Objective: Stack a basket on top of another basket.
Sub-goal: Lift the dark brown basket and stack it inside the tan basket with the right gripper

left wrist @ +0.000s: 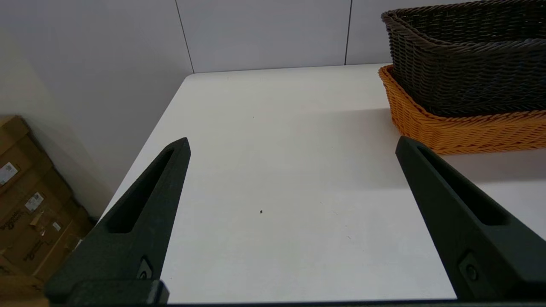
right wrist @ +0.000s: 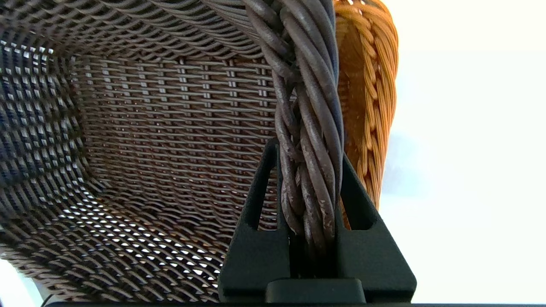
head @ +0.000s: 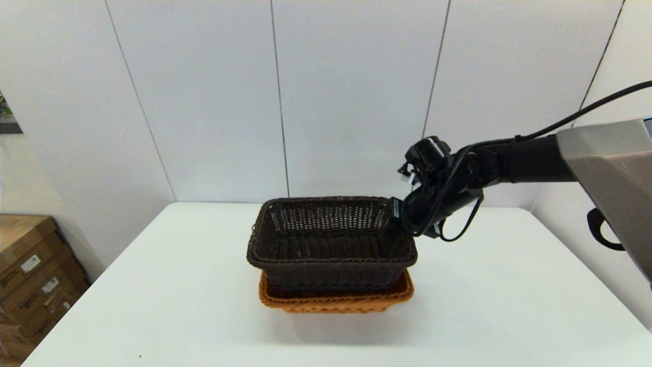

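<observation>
The dark brown basket sits nested in the orange-tan basket at the middle of the white table. My right gripper reaches in from the right and is shut on the dark basket's braided rim at its right end. In the right wrist view the black fingers pinch that rim, with the orange basket just outside it. My left gripper hangs open over bare table, left of both baskets. The orange rim shows below the dark one there.
Cardboard boxes stand on the floor beyond the table's left edge. A white panelled wall rises right behind the table. The right arm's cable loops beside the gripper.
</observation>
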